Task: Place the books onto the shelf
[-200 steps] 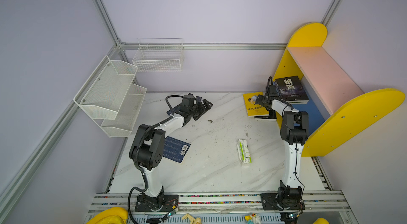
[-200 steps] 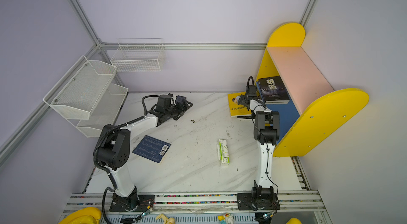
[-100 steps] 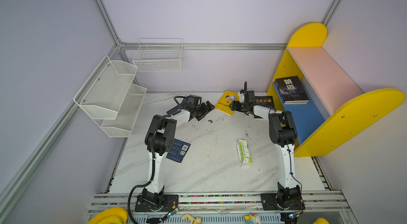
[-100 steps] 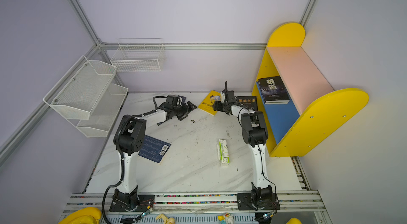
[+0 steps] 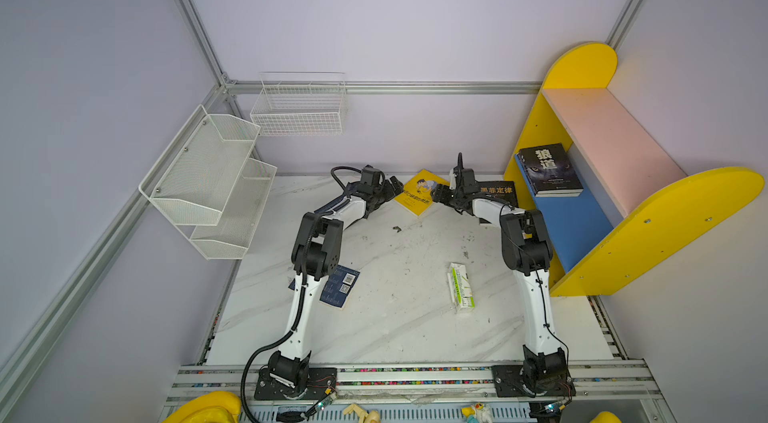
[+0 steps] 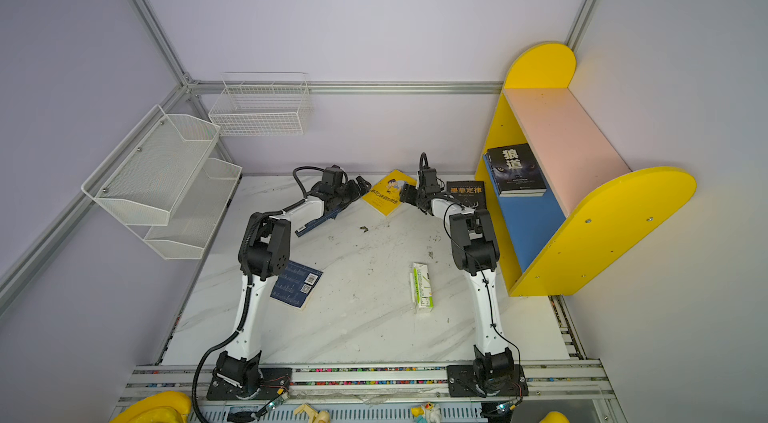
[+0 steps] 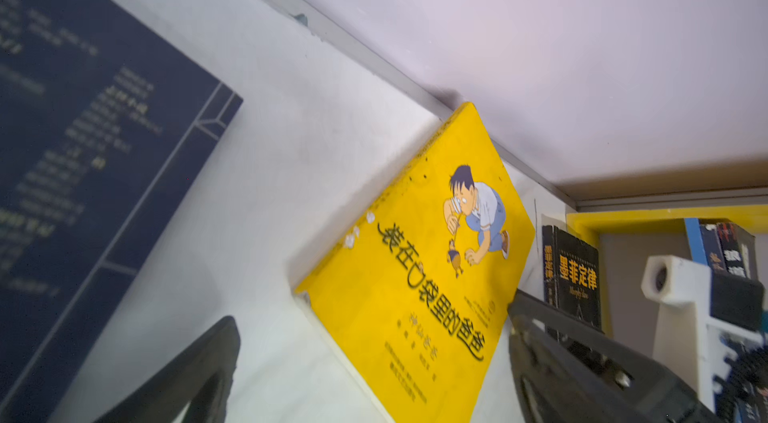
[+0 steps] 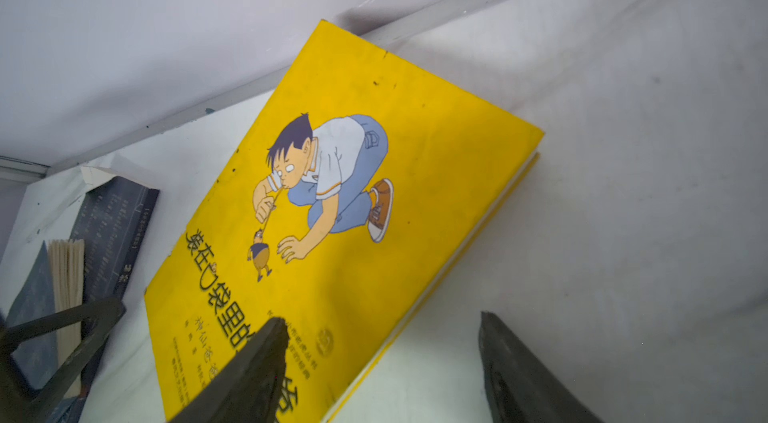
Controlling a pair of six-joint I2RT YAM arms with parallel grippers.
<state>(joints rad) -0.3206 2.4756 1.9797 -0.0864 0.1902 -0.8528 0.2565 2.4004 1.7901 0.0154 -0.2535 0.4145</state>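
In both top views the yellow book [image 5: 417, 193] [image 6: 388, 192] lies flat on the bench [image 5: 407, 317], the shelf [image 5: 665, 225] well apart from it. Left wrist: my left pincer [image 7: 372, 317] gapes empty beside the book. Right wrist: my right pincer [image 8: 382, 325] is open astride its edge (the grasping step); next, I judge, squeeze and lift.

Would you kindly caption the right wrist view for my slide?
Right gripper, open, poised over an edge of the yellow book.

At least six books visible: one yellow book [image 5: 417, 194]; two black (worktop black book [image 5: 496, 190], shelf black book [image 5: 548, 169]); three navy (near navy book [image 5: 340, 288], two overlapping far navy books [image 6: 316, 223]). One carton [image 5: 461, 288], one shelf [image 5: 615, 142], one mesh rack [image 5: 208, 175], one wire basket [image 5: 299, 109].
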